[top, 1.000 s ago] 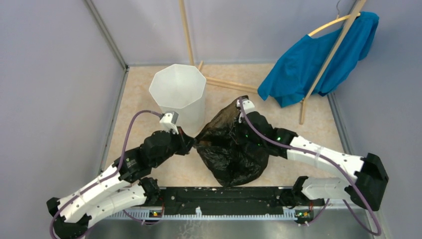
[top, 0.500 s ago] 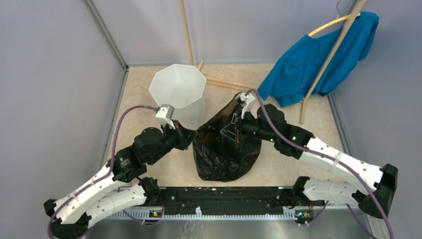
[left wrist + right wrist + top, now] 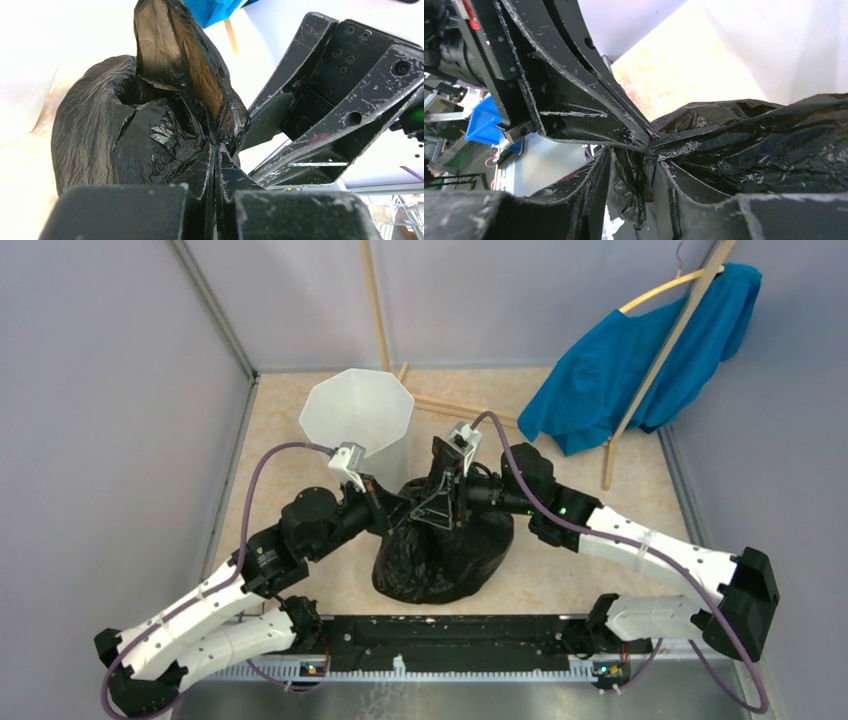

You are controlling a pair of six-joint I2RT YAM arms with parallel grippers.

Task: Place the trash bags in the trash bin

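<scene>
The black trash bag [image 3: 440, 555] sits in a crumpled heap on the floor in front of the white trash bin [image 3: 357, 418], outside it. My left gripper [image 3: 398, 518] is shut on a fold of the bag's top edge; the left wrist view shows the jaws [image 3: 216, 150] pressed together on the plastic, and a brownish stretched flap [image 3: 170, 60] stands up behind. My right gripper [image 3: 425, 515] meets it tip to tip. In the right wrist view its jaws [image 3: 631, 160] stand slightly apart, with a loose strand of bag [image 3: 764, 140] hanging between them.
A blue cloth garment [image 3: 620, 360] hangs on a wooden rack [image 3: 640, 390] at the back right. Wooden poles [image 3: 375, 305] lean behind the bin. Grey walls close in both sides. The black base rail [image 3: 450, 635] runs along the near edge.
The right gripper has come up and left to meet the left gripper. The bag's top has been drawn up. The left gripper moved slightly right.
</scene>
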